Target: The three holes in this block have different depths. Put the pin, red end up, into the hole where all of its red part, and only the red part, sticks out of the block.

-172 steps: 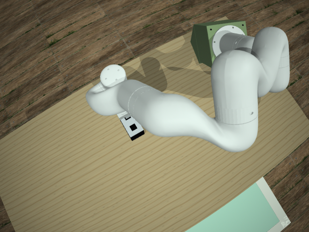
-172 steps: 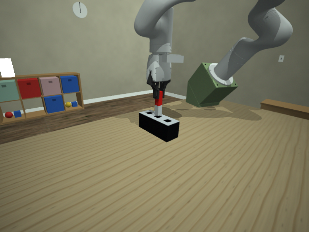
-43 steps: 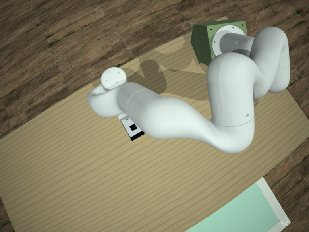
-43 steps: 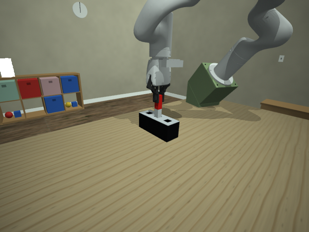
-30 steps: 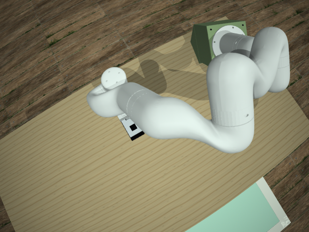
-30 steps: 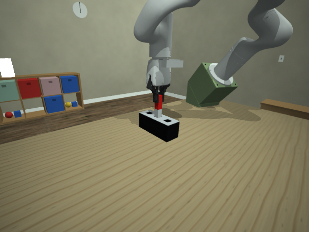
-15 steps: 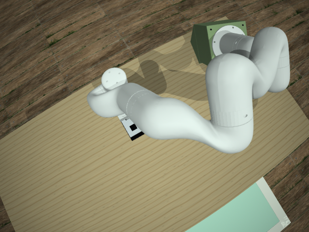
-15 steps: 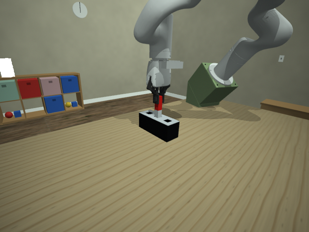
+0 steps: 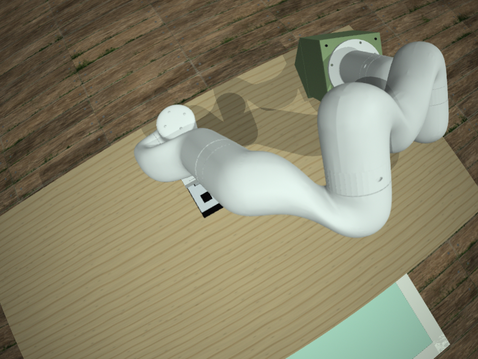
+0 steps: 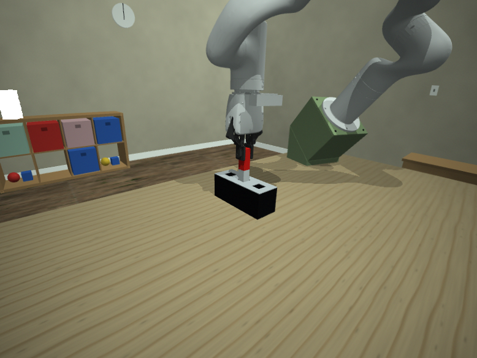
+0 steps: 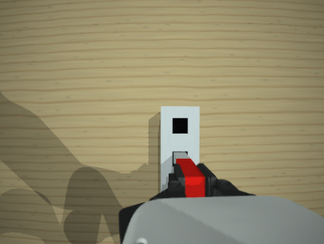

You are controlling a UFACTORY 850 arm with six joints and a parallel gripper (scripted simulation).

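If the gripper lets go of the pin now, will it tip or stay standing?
Probably stays upright: the pin stands vertically in the block's middle hole, grey showing above the top. Its square section should not roll. The gripper holds only the red end, so a sideways knock might rock it.

Note the pin (image 10: 243, 166): its upper part is red, its lower part light grey. The block (image 10: 246, 196) has black sides and a pale grey-white top face with black square holes. The gripper (image 10: 243, 148) has black fingers under a white-grey body. The arm (image 9: 270, 181) is plain off-white; its base (image 10: 314, 142) is olive green with a white flange ring. You see a table (image 10: 269, 289) in tan wood with darker grain stripes, and a floor (image 9: 77, 58) of dark brown planks. The wall (image 10: 173, 57) is dull beige-grey. The shelf unit (image 10: 124, 138) is light brown and carries teal, red, pink and blue bins.
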